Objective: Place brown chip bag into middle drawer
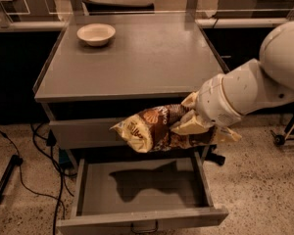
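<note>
The brown chip bag [149,128] is a crinkled dark brown foil bag with tan-yellow ends. It hangs in the air in front of the grey cabinet, above the open middle drawer [142,187]. My gripper [190,123] is shut on the bag's right half, its cream fingers [187,126] clamped across it. The white arm comes in from the right. The drawer is pulled out toward me and holds nothing; the bag's shadow falls on its floor. Its small dark wire handle [144,226] shows at the bottom edge.
A cream round bowl [96,34] sits at the back left of the cabinet top [137,58]. A shut grey drawer front [83,131] lies just above the open drawer. Black cables [19,160] trail on the speckled floor at left. A wheeled leg [279,138] stands at right.
</note>
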Tool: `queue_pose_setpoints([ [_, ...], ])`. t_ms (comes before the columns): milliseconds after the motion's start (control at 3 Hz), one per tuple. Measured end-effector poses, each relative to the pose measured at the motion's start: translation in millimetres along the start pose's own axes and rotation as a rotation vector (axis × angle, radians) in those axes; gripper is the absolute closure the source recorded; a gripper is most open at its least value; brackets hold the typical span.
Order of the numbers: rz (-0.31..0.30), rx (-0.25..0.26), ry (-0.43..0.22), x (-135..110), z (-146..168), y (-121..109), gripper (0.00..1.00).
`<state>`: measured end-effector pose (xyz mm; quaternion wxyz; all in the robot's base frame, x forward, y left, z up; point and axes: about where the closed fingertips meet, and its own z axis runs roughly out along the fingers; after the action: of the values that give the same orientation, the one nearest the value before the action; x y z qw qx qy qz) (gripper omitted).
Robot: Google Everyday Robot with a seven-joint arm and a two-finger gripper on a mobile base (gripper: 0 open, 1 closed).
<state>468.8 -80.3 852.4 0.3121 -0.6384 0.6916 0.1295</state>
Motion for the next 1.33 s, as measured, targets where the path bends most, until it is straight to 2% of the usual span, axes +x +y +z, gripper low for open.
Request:
queue_pose_setpoints([
  [333,-0.026,0.022,0.024,30.2,29.4,2.7,1.0],
  [667,-0.035,0.037,0.018,58.7,64.5,5.3,1.0],
  [1000,-0.001,0.041,0.009,94.2,114.5,9.5,1.0],
  [1333,-0.001,0.04,0.01,95.4,115.4,10.0,1.0],
])
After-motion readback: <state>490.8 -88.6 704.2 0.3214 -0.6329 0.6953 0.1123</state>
